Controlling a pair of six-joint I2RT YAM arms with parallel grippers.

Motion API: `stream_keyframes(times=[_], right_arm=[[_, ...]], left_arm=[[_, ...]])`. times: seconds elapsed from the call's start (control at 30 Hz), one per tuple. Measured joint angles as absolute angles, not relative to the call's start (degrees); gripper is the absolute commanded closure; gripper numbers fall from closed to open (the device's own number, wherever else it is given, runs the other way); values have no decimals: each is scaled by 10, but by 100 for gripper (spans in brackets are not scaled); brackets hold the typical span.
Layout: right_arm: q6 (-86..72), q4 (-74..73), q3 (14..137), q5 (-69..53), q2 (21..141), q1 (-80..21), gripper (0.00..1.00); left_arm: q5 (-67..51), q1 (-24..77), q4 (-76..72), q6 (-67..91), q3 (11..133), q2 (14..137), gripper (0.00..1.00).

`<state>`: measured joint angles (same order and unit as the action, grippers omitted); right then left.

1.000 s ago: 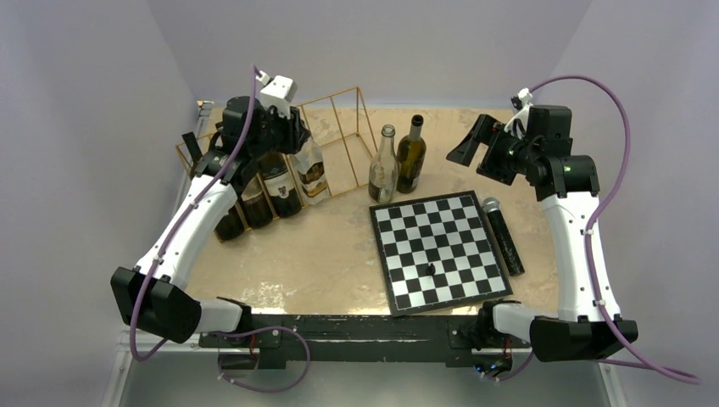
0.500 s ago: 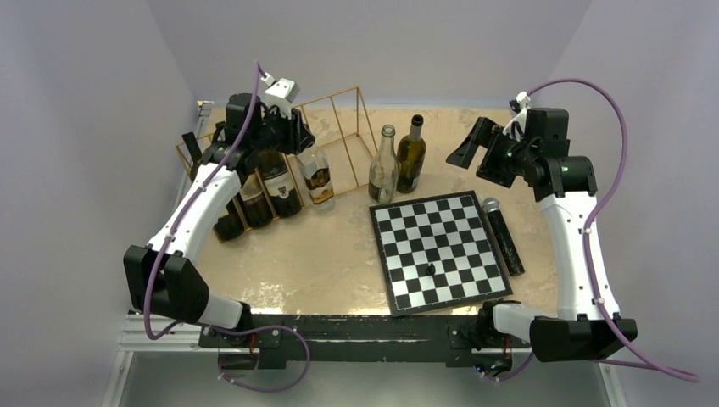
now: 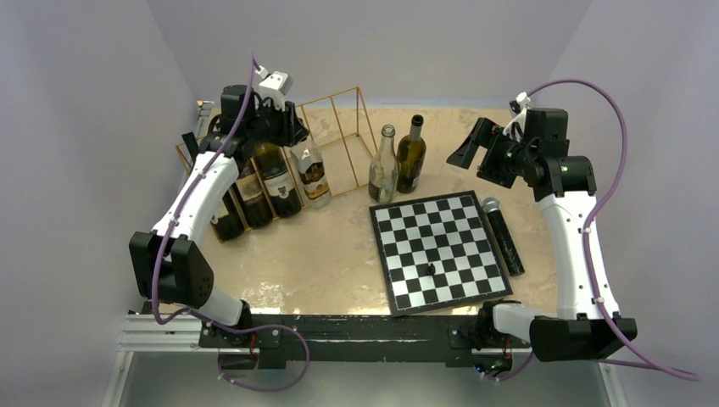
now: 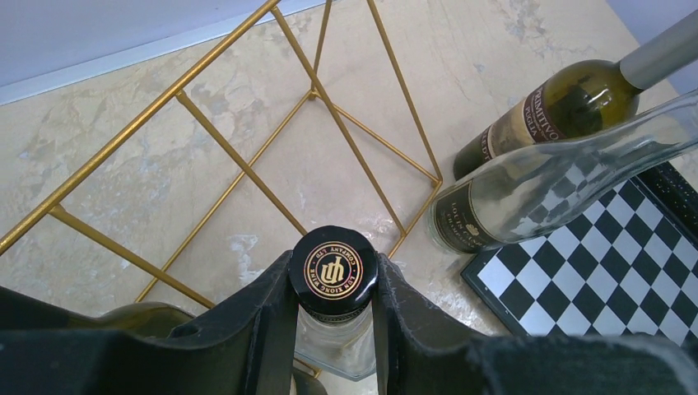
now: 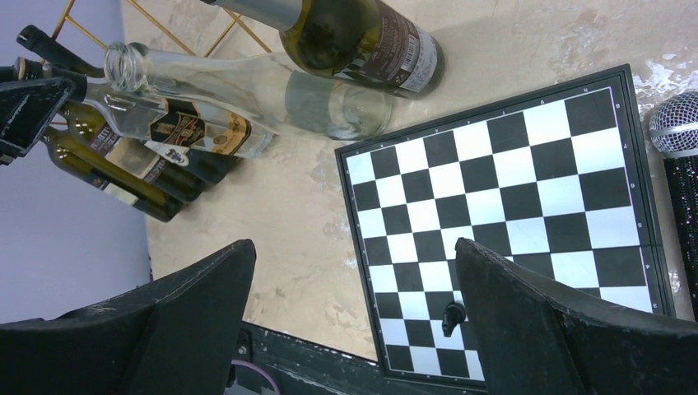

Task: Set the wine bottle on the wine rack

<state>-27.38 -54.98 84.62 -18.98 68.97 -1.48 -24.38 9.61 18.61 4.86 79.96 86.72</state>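
We show the left gripper [image 4: 333, 288] at the far left of the worktop [image 3: 314, 254], its fingers clamped on either side of the neck of the wine bottle [image 3: 310, 174], just under the cap. The bottle is clear glass with a dark label bearing gold print and a black cap stamped with a gold emblem. It leans tilted, base toward us, at the wine rack [image 3: 365, 119], next to three dark bottles [image 3: 254, 191] that lie in the slots to its left. We cannot tell whether it bears on the wire. To its right the gold frame continues as open slots, ending just beside an upright clear bottle [image 3: 384, 170] and an upright dark bottle [image 3: 411, 157]. These two stand close to the far edge of the chessboard [image 3: 437, 250]. A bare stretch of worktop lies between the rack's front and the board's left edge. A microphone [image 3: 503, 236] lies along the board's right edge. The right gripper [image 5: 350, 247] hangs above the far right, jaws spread wide, holding nothing.
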Motion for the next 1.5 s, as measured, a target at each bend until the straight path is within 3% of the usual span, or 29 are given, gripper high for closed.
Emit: stream_keyframes(times=[0.43, 0.6, 0.97, 1.23, 1.43, 1.5], right_arm=[[-274, -548, 846, -190, 695, -15, 4], [-274, -549, 846, -190, 701, -15, 4], [-274, -549, 849, -190, 709, -15, 4], [-274, -550, 850, -190, 709, -15, 4], [-274, -551, 851, -190, 709, -15, 4], [-274, -551, 851, -190, 709, -15, 4]], left_arm=[[-328, 69, 192, 34, 838, 916, 100], [-337, 64, 190, 36, 844, 927, 84], [-327, 60, 186, 54, 863, 952, 77], [-300, 60, 182, 71, 863, 957, 55], [-276, 60, 190, 69, 863, 980, 53], [-271, 60, 192, 70, 863, 991, 57]])
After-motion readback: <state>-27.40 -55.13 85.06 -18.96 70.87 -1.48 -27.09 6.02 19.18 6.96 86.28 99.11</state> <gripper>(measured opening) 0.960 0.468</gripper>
